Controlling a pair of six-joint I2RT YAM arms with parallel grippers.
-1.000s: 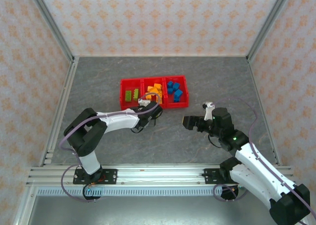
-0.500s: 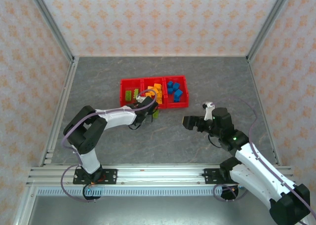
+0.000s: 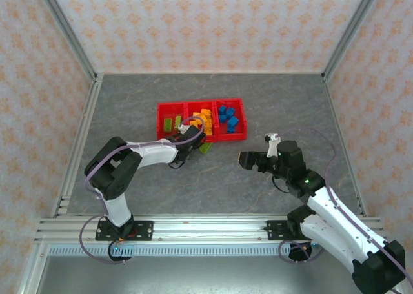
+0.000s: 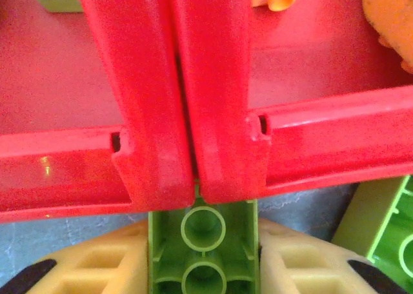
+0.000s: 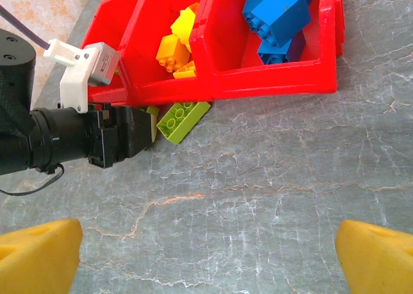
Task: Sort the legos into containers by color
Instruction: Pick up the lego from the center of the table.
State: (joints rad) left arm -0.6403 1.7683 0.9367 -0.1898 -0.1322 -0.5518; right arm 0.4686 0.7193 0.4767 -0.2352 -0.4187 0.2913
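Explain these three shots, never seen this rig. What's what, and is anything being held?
Two small robot arms are bolted at the near edge of a grey table. The wide picture looks down from above and behind them. The other two pictures come from a camera on each arm's wrist, so that arm's own fingers show at the bottom.

On the table sits a red three-bin tray. It has green bricks in the left bin, orange bricks in the middle and blue bricks in the right.

The left gripper is at the tray's near wall, closed on a green brick. A second green brick lies on the table beside it, close to that wall. The right gripper hangs open over the table, holding nothing.
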